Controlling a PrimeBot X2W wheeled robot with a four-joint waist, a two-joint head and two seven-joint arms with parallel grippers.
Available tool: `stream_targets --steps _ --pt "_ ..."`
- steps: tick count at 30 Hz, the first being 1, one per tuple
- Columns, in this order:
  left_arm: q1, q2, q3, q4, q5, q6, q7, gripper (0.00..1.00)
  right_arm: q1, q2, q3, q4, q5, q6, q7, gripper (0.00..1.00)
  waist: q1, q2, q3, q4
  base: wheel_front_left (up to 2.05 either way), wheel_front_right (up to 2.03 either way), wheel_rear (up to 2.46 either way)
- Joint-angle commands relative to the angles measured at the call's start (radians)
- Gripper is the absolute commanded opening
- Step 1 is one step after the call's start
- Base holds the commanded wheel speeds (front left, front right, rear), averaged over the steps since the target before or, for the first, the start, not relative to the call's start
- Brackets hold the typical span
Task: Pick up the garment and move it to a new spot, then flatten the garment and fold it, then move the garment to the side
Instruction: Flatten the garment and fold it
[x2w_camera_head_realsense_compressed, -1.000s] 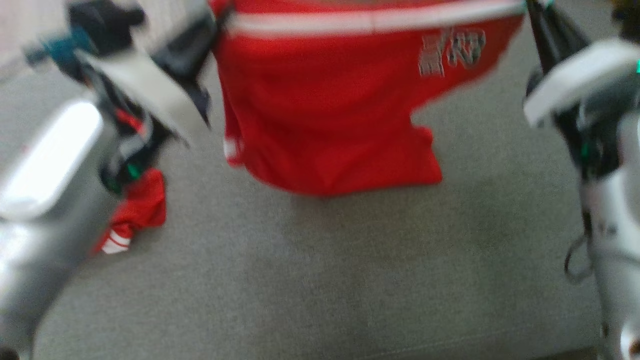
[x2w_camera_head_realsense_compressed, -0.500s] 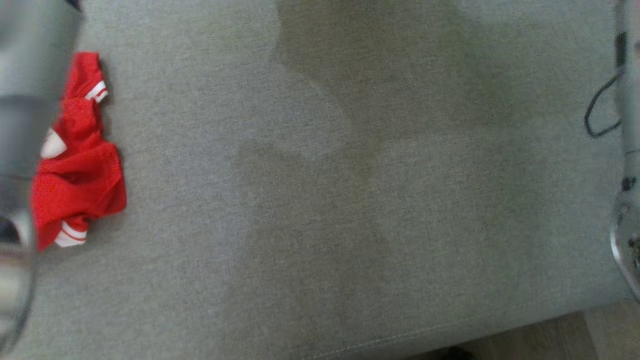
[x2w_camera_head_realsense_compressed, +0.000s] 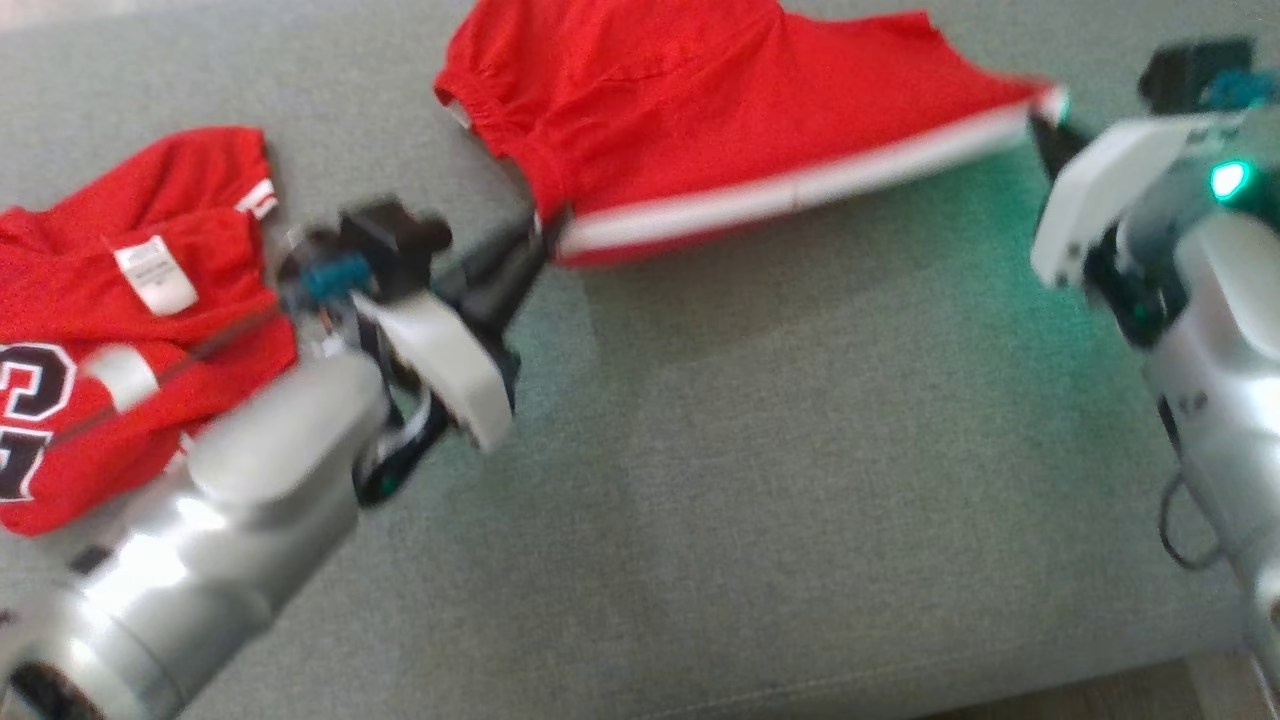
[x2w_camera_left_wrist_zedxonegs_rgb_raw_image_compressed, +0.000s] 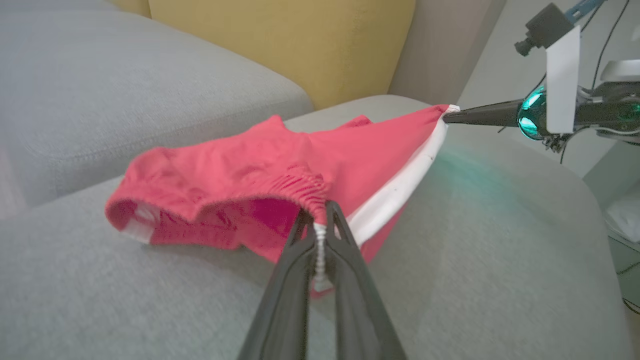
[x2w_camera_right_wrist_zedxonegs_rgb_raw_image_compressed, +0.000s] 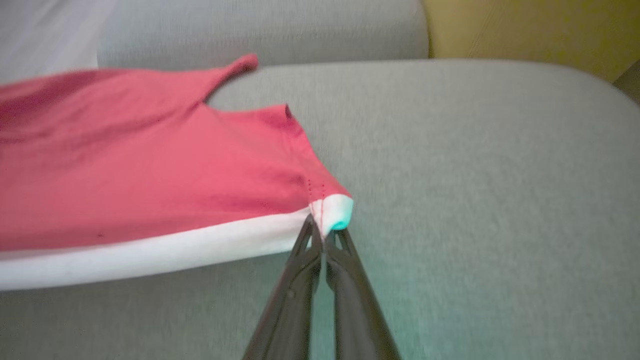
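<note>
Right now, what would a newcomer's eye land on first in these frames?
A red garment with a white stripe is pulled taut between both grippers over the grey sofa cushion. The left gripper is shut on its gathered waistband, and the right gripper on a white-trimmed corner. A second red jersey with black lettering lies crumpled at the head view's left, and a green light glows on the right wrist.

The garment (x2w_camera_head_realsense_compressed: 700, 110) lies on the seat (x2w_camera_head_realsense_compressed: 800, 450) between the left gripper (x2w_camera_head_realsense_compressed: 543, 228) and the right gripper (x2w_camera_head_realsense_compressed: 1042, 118). A shirt (x2w_camera_head_realsense_compressed: 130, 330) lies left of both.
</note>
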Motion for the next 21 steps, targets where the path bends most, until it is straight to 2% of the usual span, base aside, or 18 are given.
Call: stream_targets --steps 1,5,10,19,21 --pt "-0.029 0.035 0.022 -0.031 -0.016 -0.006 -0.012 0.0 0.013 -0.029 0.033 -0.046 0.029 -0.001 0.032 0.0 0.0001 0.0 -0.019 0.007 0.0 0.0 0.0" --pt "0.042 0.042 -0.031 -0.052 -0.051 -0.006 -0.03 0.0 0.094 -0.114 0.134 -0.124 0.134 -0.001 0.144 0.0 0.0001 0.0 -0.059 0.012 0.0 0.0 0.0" --pt "0.109 0.04 -0.06 -0.07 -0.077 -0.006 -0.046 0.0 0.164 -0.206 0.207 -0.23 0.243 -0.001 0.237 0.0 0.0001 0.0 -0.108 0.013 0.0 0.0 0.0" --pt "0.229 0.038 -0.087 -0.125 -0.089 0.025 -0.051 0.0 0.316 -0.343 0.284 -0.385 0.375 -0.001 0.381 0.0 0.0001 0.0 -0.204 0.0 0.0 0.0 0.0" --pt "0.248 0.039 -0.089 -0.136 -0.095 0.03 -0.052 0.0 0.337 -0.357 0.288 -0.402 0.387 -0.001 0.398 0.0 0.0001 0.0 -0.216 -0.003 0.0 0.0 0.0"
